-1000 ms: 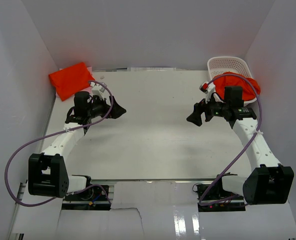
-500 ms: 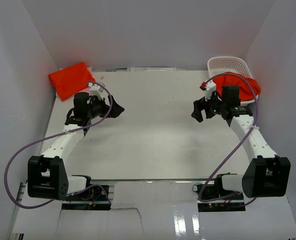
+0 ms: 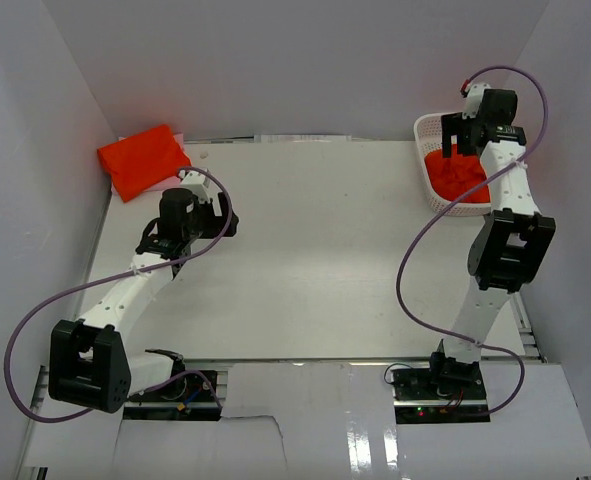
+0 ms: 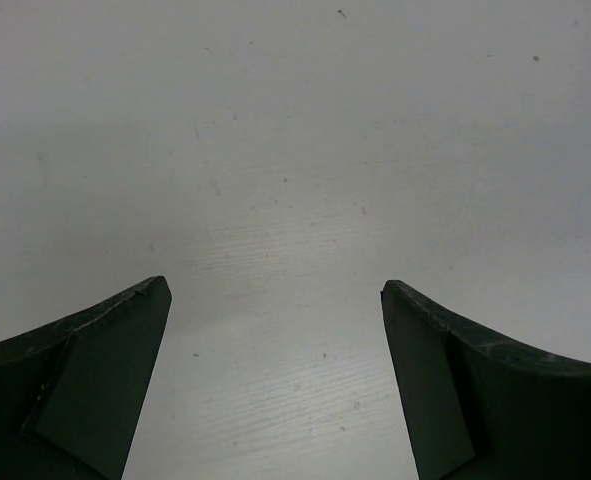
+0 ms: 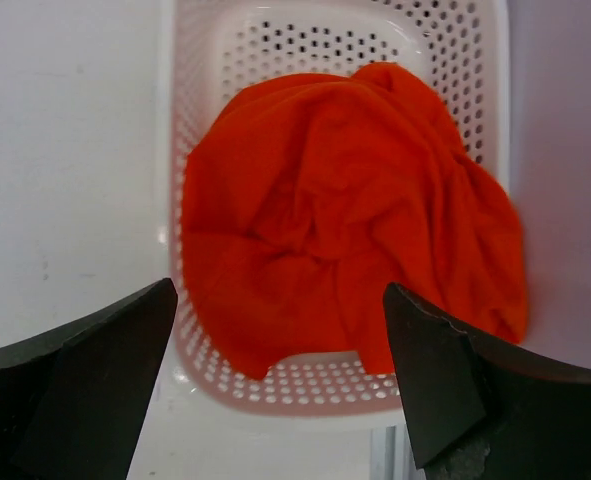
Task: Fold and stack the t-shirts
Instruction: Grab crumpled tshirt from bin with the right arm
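Observation:
One orange-red t-shirt [image 3: 143, 160] lies folded at the table's back left corner. Another t-shirt [image 5: 345, 210] sits crumpled inside the white mesh basket [image 5: 325, 385] at the back right; it also shows from above as t-shirt [image 3: 460, 178]. My right gripper [image 5: 278, 288] hangs open above this crumpled shirt, apart from it, with nothing between its fingers. From above the right gripper [image 3: 457, 138] is over the basket's far half. My left gripper [image 3: 223, 222] stands open over bare table [image 4: 295, 150], right of the folded shirt; the left gripper [image 4: 275, 287] is empty.
White walls close the table in at the back and both sides. The basket [image 3: 427, 130] stands against the right wall. Purple cables loop from both arms. The right arm stretches up along the table's right edge.
My right arm has swung from the table's right middle back to above the basket, still open. The left gripper has shifted slightly and turned; it stays open.

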`<state>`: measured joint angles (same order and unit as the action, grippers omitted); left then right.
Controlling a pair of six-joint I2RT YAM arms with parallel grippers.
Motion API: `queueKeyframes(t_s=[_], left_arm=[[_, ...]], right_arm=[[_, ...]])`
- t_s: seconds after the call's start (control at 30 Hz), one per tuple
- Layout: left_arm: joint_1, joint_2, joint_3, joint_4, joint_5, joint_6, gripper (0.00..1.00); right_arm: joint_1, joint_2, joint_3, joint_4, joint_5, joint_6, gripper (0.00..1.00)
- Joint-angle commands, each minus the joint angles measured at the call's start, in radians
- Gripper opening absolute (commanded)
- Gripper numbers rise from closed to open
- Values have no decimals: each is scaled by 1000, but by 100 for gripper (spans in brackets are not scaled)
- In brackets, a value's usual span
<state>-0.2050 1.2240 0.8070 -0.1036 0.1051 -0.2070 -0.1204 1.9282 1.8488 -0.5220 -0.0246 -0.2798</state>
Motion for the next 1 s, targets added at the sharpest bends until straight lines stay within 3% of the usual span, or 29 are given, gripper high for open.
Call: queueKeyframes(t_s=[0.0,0.1,0.23,0.8,0.87,0.97], left_arm=[[-16,-17,46,-45,-165,29,98],[-22,-27,40,-39,-148,31,98],[-28,-32,41,-41,-150,34,98],[-37,-31,55,-51,-111,32,98],[-39,-29,55,-53,-111,34,98],[-39,-31,55,-54,-111,34,98]], right_arm=[[-30,122,173,-116,132,36,90],[-42,244,312,-148,198,39,90],[-71,336,366,-139,172,39,91],[-101,466,247,-50,120,57,93],[-101,474,233,-38,123,57,100],[-101,479,224,-32,115,57,87]])
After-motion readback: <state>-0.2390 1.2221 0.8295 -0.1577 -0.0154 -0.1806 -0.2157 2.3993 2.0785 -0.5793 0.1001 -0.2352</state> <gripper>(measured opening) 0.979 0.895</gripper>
